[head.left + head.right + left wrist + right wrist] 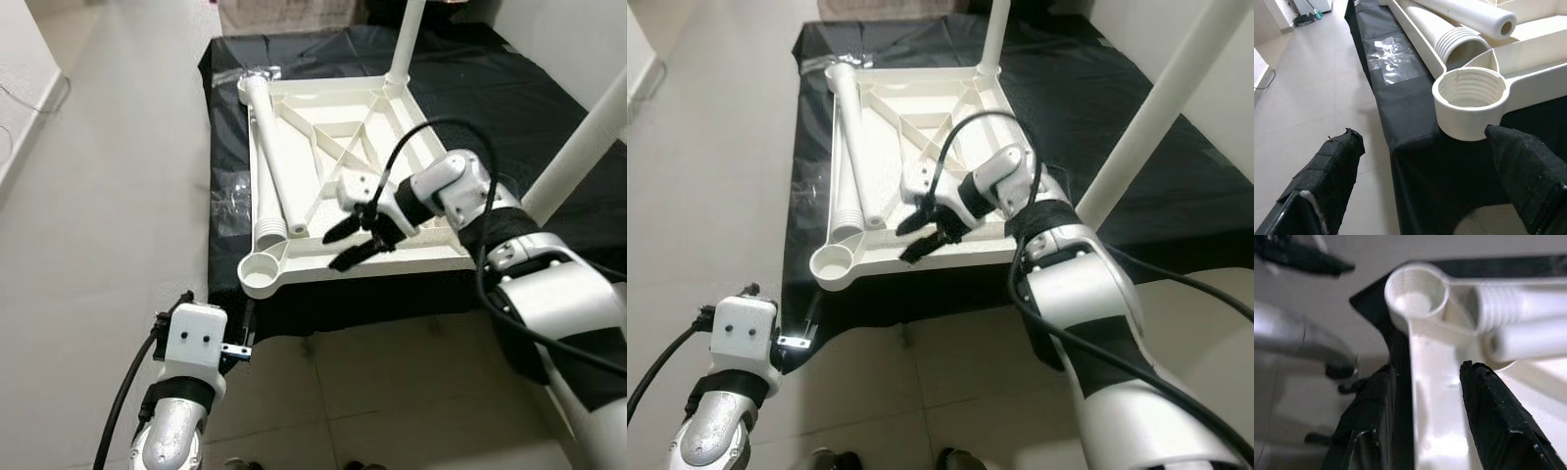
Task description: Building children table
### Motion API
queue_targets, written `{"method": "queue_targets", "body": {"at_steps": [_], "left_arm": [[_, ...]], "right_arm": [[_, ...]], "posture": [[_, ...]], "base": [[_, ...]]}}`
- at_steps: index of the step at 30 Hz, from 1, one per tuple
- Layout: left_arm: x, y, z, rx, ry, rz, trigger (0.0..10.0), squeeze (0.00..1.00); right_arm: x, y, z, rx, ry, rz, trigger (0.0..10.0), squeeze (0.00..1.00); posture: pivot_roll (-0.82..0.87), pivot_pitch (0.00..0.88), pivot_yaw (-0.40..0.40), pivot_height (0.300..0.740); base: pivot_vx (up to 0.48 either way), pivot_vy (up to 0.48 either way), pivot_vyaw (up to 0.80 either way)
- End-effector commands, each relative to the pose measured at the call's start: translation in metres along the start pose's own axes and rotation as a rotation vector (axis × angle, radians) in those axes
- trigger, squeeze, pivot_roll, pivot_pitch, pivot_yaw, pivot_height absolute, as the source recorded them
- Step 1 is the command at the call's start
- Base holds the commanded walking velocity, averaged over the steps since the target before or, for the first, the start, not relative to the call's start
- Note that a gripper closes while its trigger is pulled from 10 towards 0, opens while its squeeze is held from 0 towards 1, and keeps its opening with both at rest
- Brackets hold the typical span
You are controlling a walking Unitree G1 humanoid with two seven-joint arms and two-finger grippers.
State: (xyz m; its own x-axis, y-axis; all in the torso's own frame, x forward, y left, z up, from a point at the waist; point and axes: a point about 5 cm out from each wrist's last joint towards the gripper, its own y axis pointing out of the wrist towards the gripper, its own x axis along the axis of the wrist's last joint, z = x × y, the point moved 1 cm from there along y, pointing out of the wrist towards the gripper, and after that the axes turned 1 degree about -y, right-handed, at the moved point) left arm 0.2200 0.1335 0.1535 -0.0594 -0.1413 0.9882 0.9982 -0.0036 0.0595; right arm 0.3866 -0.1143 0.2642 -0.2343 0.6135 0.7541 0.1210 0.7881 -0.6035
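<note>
My left gripper point(1425, 186) hangs low over the tile floor point(108, 215), just off the near edge of the black sheet point(1410, 127). Fingers spread wide, nothing between them. In the left wrist view the threaded corner socket point(1469, 98) of the table top sits just beyond the fingertips, not touching.

My right gripper point(355, 238) is over the near rail of the white table top point(333, 147), which lies upside down on the sheet, ribs facing up. Fingers parted, straddling the near edge rail point(1435, 396) — one pad outside, one inside. Can't tell if the pads actually touch the plastic. Not clamped.

Loose table leg point(269, 157) lies inside the frame along its left side, threaded end toward the empty near-left socket point(263, 269), stopping just short of it.

Further back: one leg point(404, 44) stands upright in the far-right corner socket. Another white leg point(578, 147) rises diagonally at the right, past my right forearm.

Crumpled clear plastic bag point(230, 201) on the sheet left of the frame. A second bit of plastic wrap point(257, 71) near the far-left corner.
</note>
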Motion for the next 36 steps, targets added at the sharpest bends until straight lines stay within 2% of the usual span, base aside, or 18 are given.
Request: {"method": "queue_targets", "body": {"at_steps": [1, 6, 7, 8, 9, 10, 13, 14, 16, 18, 20, 21, 22, 24, 25, 29, 31, 36], "left_arm": [[-0.003, 0.0, 0.002, 0.0, 0.005, 0.0, 10.0, 0.0], [-0.003, 0.002, 0.003, -0.002, 0.009, -0.003, 10.0, 0.0], [-0.003, 0.002, 0.003, -0.002, 0.011, -0.005, 10.0, 0.0], [-0.003, 0.002, 0.003, -0.002, 0.011, -0.005, 10.0, 0.0], [-0.003, 0.002, 0.004, -0.002, 0.014, -0.006, 10.0, 0.0], [-0.003, 0.002, 0.004, -0.002, 0.014, -0.006, 10.0, 0.0], [-0.004, 0.003, 0.006, -0.001, 0.019, -0.006, 10.0, 0.0], [-0.004, 0.003, 0.006, -0.001, 0.019, -0.006, 10.0, 0.0], [-0.005, 0.003, 0.006, -0.004, 0.021, -0.003, 10.0, 0.0], [-0.005, 0.002, 0.007, -0.004, 0.021, -0.002, 10.0, 0.0], [-0.005, 0.002, 0.007, -0.005, 0.022, -0.003, 10.0, 0.0], [-0.004, 0.002, 0.008, -0.003, 0.024, -0.006, 10.0, 0.0], [-0.004, 0.002, 0.008, -0.003, 0.024, -0.006, 10.0, 0.0], [-0.003, 0.002, 0.009, 0.0, 0.025, -0.007, 10.0, 0.0], [-0.003, 0.001, 0.01, 0.003, 0.027, -0.006, 10.0, 0.0], [-0.002, -0.001, 0.012, 0.009, 0.03, -0.005, 10.0, 0.0], [0.001, -0.005, 0.01, 0.011, 0.027, -0.009, 10.0, 0.0], [0.003, -0.007, 0.005, 0.008, 0.021, -0.009, 10.0, 0.0]], "right_arm": [[0.008, -0.002, -0.005, -0.065, 0.03, -0.095, 10.0, 0.0], [0.005, -0.001, -0.011, -0.191, 0.075, -0.155, 10.0, 0.0], [0.002, 0.0, -0.015, -0.277, 0.129, -0.18, 10.0, 0.0], [0.002, 0.0, -0.015, -0.277, 0.129, -0.18, 10.0, 0.0], [-0.002, 0.003, -0.019, -0.367, 0.167, -0.184, 10.0, 0.0], [-0.002, 0.003, -0.019, -0.367, 0.167, -0.184, 10.0, 0.0], [-0.017, 0.011, -0.03, -0.633, 0.403, -0.177, 10.0, 0.0], [-0.017, 0.011, -0.03, -0.633, 0.403, -0.177, 10.0, 0.0], [-0.022, 0.022, -0.03, -0.719, 0.502, -0.196, 10.0, 0.0], [-0.025, 0.027, -0.029, -0.736, 0.527, -0.201, 10.0, 0.0], [-0.026, 0.034, -0.028, -0.752, 0.529, -0.199, 10.0, 0.0], [-0.028, 0.05, -0.019, -0.649, 0.496, -0.171, 10.0, 0.0], [-0.028, 0.05, -0.019, -0.649, 0.496, -0.171, 10.0, 0.0], [-0.028, 0.059, -0.013, -0.558, 0.468, -0.153, 10.0, 0.0], [-0.027, 0.06, -0.01, -0.497, 0.424, -0.129, 10.0, 0.0], [-0.025, 0.053, -0.012, -0.474, 0.397, -0.087, 10.0, 0.0], [-0.022, 0.039, -0.02, -0.539, 0.38, -0.051, 10.0, 0.0], [-0.022, 0.031, -0.025, -0.596, 0.367, -0.013, 10.0, 0.0]], "posture": [[0.02, 0.077, -0.036, 0.74], [0.02, 0.076, -0.033, 0.74], [0.03, 0.077, -0.033, 0.74], [0.03, 0.077, -0.033, 0.74], [0.03, 0.079, -0.034, 0.74], [0.03, 0.079, -0.034, 0.74], [0.03, 0.083, -0.032, 0.74], [0.03, 0.083, -0.032, 0.74], [0.03, 0.087, -0.025, 0.74], [0.03, 0.087, -0.025, 0.74], [0.03, 0.091, -0.028, 0.74], [0.03, 0.095, -0.028, 0.74], [0.03, 0.095, -0.028, 0.74], [0.04, 0.101, -0.032, 0.74], [0.04, 0.103, -0.035, 0.74], [0.03, 0.11, -0.041, 0.74], [0.03, 0.119, -0.044, 0.74], [0.02, 0.133, -0.051, 0.74]], "base": [[0.0, 0.0, 0.0], [0.0, 0.0, 0.0], [0.0, 0.0, 0.0], [0.0, 0.0, 0.0], [0.0, 0.0, 0.0], [0.0, 0.0, 0.0], [0.0, 0.0, 0.0], [0.0, 0.0, 0.0], [0.0, 0.0, 0.0], [0.0, 0.0, 0.0], [0.0, 0.0, 0.0], [0.0, 0.0, 0.0], [0.0, 0.0, 0.0], [0.0, 0.0, 0.0], [0.0, 0.0, 0.0], [0.0, 0.0, 0.0], [0.0, 0.0, 0.0], [0.0, 0.0, 0.0]]}}
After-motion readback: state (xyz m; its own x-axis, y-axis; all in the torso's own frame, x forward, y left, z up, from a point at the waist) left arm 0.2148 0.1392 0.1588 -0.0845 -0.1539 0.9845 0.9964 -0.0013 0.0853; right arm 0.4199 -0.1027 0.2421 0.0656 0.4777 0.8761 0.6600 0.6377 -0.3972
